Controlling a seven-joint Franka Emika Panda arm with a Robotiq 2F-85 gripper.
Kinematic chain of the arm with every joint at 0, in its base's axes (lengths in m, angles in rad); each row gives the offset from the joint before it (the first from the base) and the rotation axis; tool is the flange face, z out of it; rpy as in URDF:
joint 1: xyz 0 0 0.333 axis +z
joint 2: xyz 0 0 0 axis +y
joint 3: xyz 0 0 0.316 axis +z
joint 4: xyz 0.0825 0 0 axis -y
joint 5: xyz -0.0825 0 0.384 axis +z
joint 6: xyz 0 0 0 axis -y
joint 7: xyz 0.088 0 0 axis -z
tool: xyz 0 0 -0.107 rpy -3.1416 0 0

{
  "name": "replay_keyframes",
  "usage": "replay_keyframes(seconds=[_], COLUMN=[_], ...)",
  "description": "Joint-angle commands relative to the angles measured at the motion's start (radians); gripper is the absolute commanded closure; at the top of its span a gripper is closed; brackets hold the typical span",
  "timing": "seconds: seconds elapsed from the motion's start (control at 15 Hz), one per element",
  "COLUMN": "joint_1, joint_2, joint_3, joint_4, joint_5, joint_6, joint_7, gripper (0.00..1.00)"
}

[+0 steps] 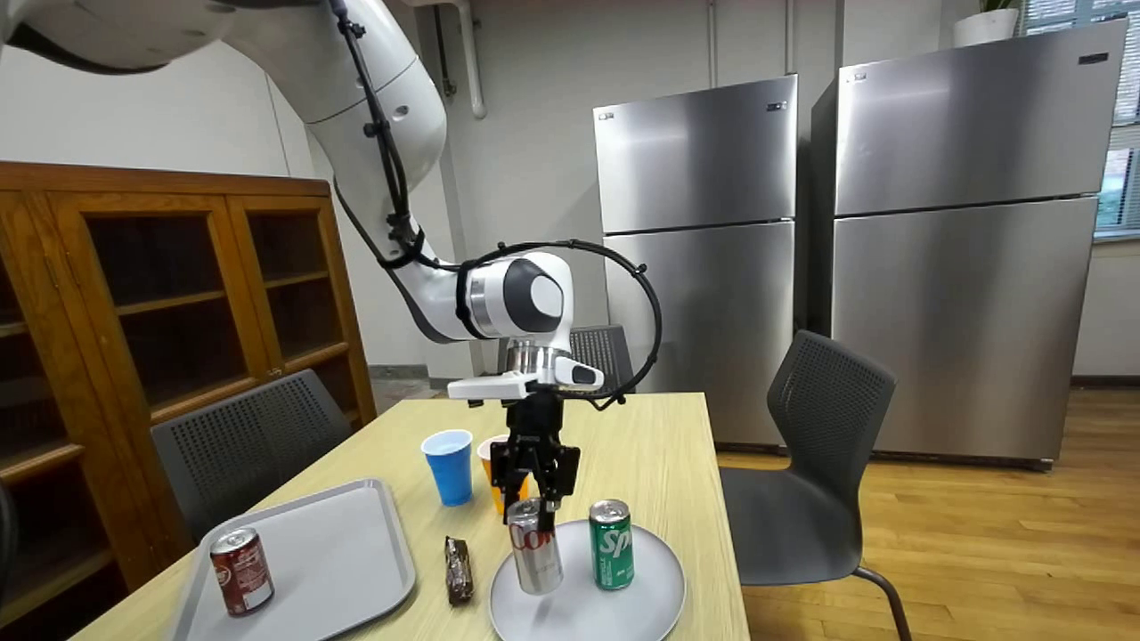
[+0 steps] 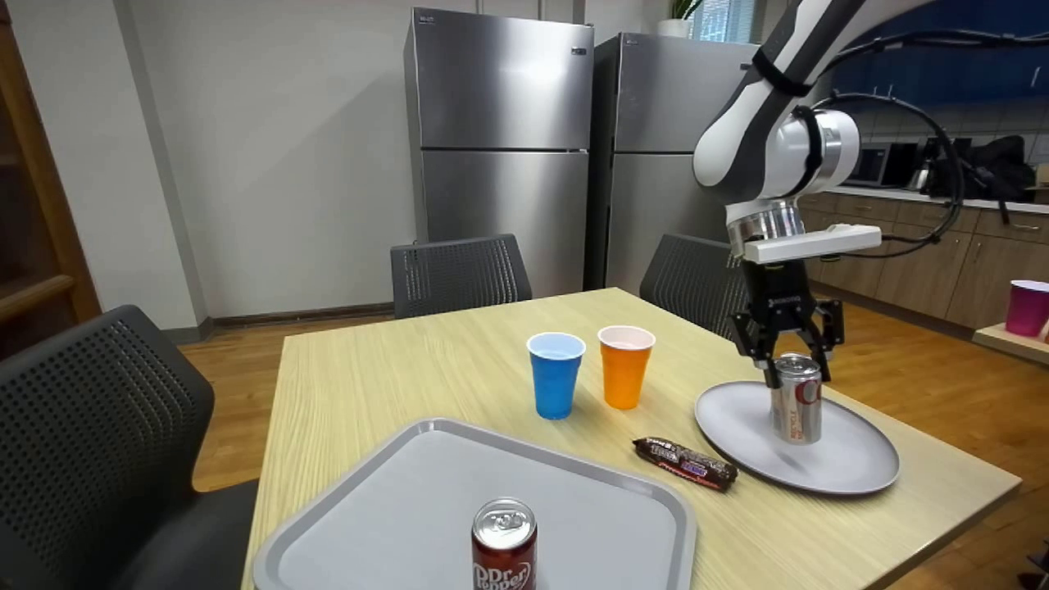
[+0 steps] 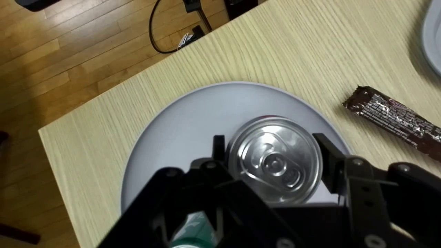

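Pincer (image 2: 797,375): clamped on silver can (image 2: 795,415), pointing to six o'clock
Arm (image 2: 750,119): slants to one o'clock in an exterior view

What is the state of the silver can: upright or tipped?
Upright: in both exterior views, the silver can has its lid uppermost, between the jaws.

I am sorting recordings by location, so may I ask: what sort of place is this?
Most likely a shared kitchen or break room, though I cannot be certain: there are two tall silver refrigerators, a row of lower kitchen cabinets, and chairs around a table.
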Motion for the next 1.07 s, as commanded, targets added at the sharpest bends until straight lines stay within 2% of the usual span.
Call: replay_keyframes(seconds=[0.0,1.0], joint_1=[-0.016,-0.040], joint_2=[-0.008,0.058], joint_3=[-0.010,-0.028], joint_4=[-0.013,0.026], joint_5=[0.021,0.090], joint_6=[0.002,-0.010], joint_7=[0.037,0.083], gripper=[0.62,0.62])
